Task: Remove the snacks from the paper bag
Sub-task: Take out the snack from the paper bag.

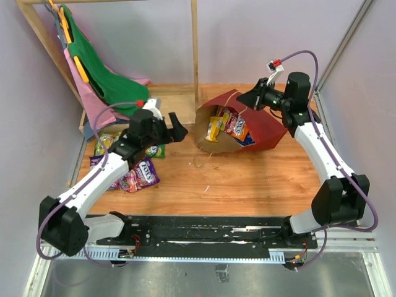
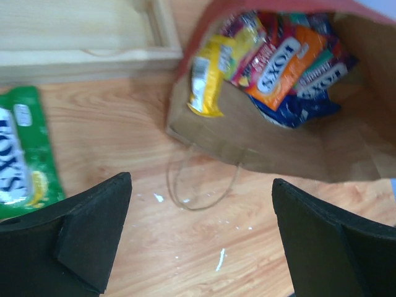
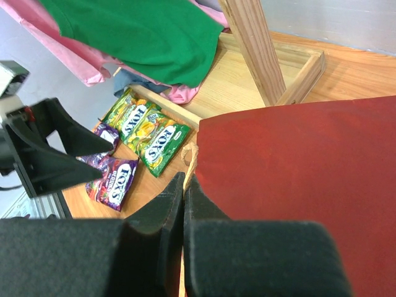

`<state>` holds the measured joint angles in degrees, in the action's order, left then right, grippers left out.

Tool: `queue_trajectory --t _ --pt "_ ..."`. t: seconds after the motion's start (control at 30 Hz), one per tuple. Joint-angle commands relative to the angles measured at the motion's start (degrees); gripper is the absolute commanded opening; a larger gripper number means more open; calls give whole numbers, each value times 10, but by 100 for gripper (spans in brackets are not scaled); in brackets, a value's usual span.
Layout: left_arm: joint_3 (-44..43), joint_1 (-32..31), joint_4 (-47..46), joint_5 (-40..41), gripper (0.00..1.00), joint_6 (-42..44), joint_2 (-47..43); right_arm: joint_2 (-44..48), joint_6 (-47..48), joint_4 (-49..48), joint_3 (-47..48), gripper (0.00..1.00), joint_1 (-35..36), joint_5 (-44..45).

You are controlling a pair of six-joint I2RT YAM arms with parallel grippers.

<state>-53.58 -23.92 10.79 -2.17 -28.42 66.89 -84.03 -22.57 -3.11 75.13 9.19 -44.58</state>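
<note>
Several glossy snacks (image 1: pixel 230 127) lay packed inside the paper bag (image 1: pixel 267 129), which rested on its side at about one o'clock from the middle of the wooden table (image 1: pixel 247 185), its mouth facing nine o'clock. Through the opening, the left wrist view showed a yellow packet (image 2: pixel 209 74) at the lip, an orange packet (image 2: pixel 279 67) behind it and a blue chip bag (image 2: pixel 297 108) under them, all on the brown inner wall. One thin loop handle (image 2: pixel 204 189) drooped out of the mouth onto the wood. The right gripper (image 1: pixel 246 98) reached in from three o'clock to the bag's raised upper rim at twelve o'clock of the mouth; its jaws were pressed together, and the wrist view showed their tips (image 3: pixel 184 180) meeting right at the red edge, apparently pinching the bag's other thin handle. The left gripper (image 1: pixel 173 127) hung just outside the mouth, at nine o'clock of it, jaws spread wide with nothing between them, pointing at the opening. Farther out at nine o'clock, other packets already lay on the table: green packets (image 1: pixel 156 150) near the left arm and purple packets (image 1: pixel 145 172) at about seven o'clock of them. Beyond these, toward eleven o'clock, a green cloth (image 1: pixel 99 68) and a pink cloth (image 1: pixel 86 93) hung on a wooden rack (image 1: pixel 195 43) whose base frame sat at the table's far edge.
</note>
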Motion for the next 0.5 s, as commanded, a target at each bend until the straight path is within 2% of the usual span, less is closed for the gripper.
queue_trajectory --t 0.0,0.23,0.47 --pt "-13 -58 -58 5 100 -13 42 4 2 -11 10 1 -3 -11" --pt "6 -100 -149 -26 100 -36 78 5 -9 -21 10 1 -4 -22" --pt "19 -109 -196 -32 100 -51 76 2 -29 -43 8 1 -3 -41"
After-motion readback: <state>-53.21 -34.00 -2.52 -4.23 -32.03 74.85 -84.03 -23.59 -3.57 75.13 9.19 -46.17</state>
